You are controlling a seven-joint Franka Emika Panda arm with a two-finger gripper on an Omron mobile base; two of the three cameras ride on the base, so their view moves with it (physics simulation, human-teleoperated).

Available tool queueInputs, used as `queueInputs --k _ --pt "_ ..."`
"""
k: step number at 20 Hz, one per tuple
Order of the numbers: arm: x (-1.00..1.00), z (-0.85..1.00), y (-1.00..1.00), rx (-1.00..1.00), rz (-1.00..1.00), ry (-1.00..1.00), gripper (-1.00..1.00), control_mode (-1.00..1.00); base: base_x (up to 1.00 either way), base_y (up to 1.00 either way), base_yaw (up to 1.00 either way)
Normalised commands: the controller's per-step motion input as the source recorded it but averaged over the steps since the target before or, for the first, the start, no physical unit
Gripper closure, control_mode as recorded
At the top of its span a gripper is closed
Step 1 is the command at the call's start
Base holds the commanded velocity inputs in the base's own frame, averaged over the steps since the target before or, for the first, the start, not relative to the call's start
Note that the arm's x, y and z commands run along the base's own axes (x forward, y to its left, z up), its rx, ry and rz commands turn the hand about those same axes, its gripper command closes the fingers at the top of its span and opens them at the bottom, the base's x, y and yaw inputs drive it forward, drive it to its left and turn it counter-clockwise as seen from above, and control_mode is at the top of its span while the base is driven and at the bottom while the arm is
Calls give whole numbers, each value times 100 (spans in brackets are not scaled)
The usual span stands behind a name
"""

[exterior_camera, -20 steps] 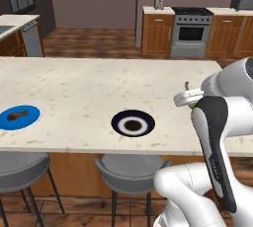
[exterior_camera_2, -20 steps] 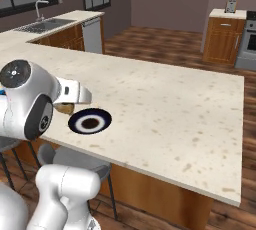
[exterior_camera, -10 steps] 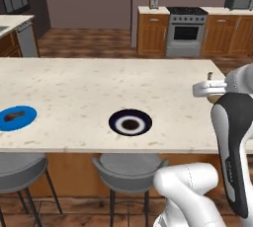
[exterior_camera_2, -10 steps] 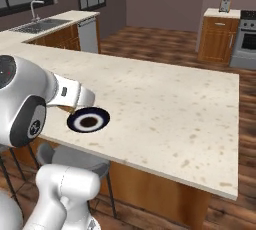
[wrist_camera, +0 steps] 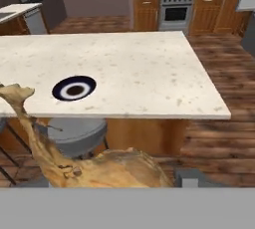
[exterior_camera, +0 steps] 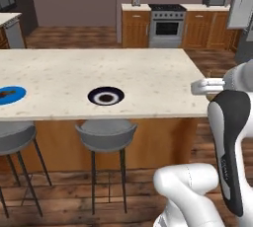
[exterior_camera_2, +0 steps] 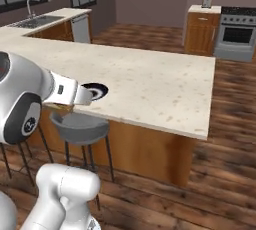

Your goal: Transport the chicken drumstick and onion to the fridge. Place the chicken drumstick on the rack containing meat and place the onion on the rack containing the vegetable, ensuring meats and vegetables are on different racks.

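**Onion riding in the gripper, away from the island**

The base is standing off the long speckled cream stone island counter [exterior_camera: 99, 80], and the tall grey metallic fridge [exterior_camera: 243, 4] is showing at the far right edge of the room, so the carry is looking barely begun. Two grey round bar stools [exterior_camera: 105, 133] are standing close under the counter's overhang; a wide swing of the arm could be clipping one.

The black-and-white round plate [wrist_camera: 74, 88] is lying bare on the counter, and a blue round plate [exterior_camera: 11, 94] at the far left end is holding a small dark lump, probably the chicken drumstick.

The golden-brown onion is sitting in the two-finger gripper [wrist_camera: 149, 180], jaws apart around its thick end. Its long axis is running slantwise, thin stem end pointing up-left in the hand view. That overhanging stem could be levering loose during driving.
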Motion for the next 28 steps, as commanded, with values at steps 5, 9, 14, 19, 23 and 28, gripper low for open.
queueInputs --k 5,9,14,19,23,28 --pt "0 0 0 0 0 0 100 100 -41 -100 -24" --pt "0 0 0 0 0 0 100 100 -8 -100 -24" --pt "0 0 0 0 0 0 100 100 6 -100 -16" --pt "0 0 0 0 0 0 100 100 36 -100 -3" --pt "0 0 0 0 0 0 100 100 83 -100 0" --pt "0 0 0 0 0 0 100 100 100 -100 0"
